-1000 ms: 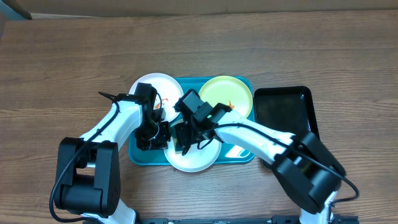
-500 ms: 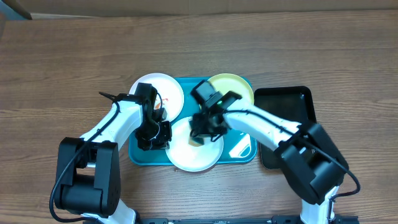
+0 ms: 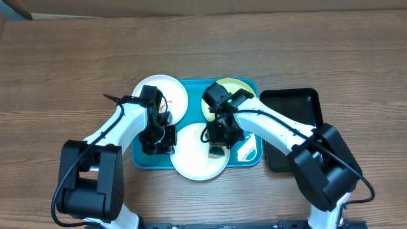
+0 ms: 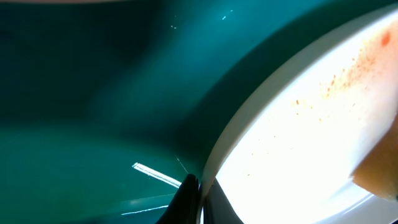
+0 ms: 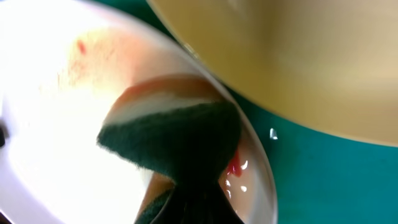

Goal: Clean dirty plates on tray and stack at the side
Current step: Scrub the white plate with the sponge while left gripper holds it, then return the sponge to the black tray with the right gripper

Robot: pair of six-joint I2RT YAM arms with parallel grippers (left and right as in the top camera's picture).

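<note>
The teal tray [image 3: 249, 156] holds three plates. A white plate [image 3: 163, 94] sits at its back left and a cream plate with a green rim [image 3: 240, 90] at its back right. A white plate [image 3: 191, 156] lies at the front. My left gripper [image 3: 159, 141] is shut on that plate's left rim, which shows in the left wrist view [image 4: 196, 199]. My right gripper [image 3: 219, 138] is shut on a green sponge [image 5: 180, 140] and presses it on the front plate's right side. Red sauce [image 5: 233, 168] lies beside the sponge.
A smaller black tray [image 3: 291, 124] stands right of the teal tray. The cream plate [image 5: 298, 62] overhangs close to the front plate's rim. Bare wooden table lies all round.
My right gripper has moved the sponge across the front plate from its left side to its right side. The left gripper has stayed on the rim.
</note>
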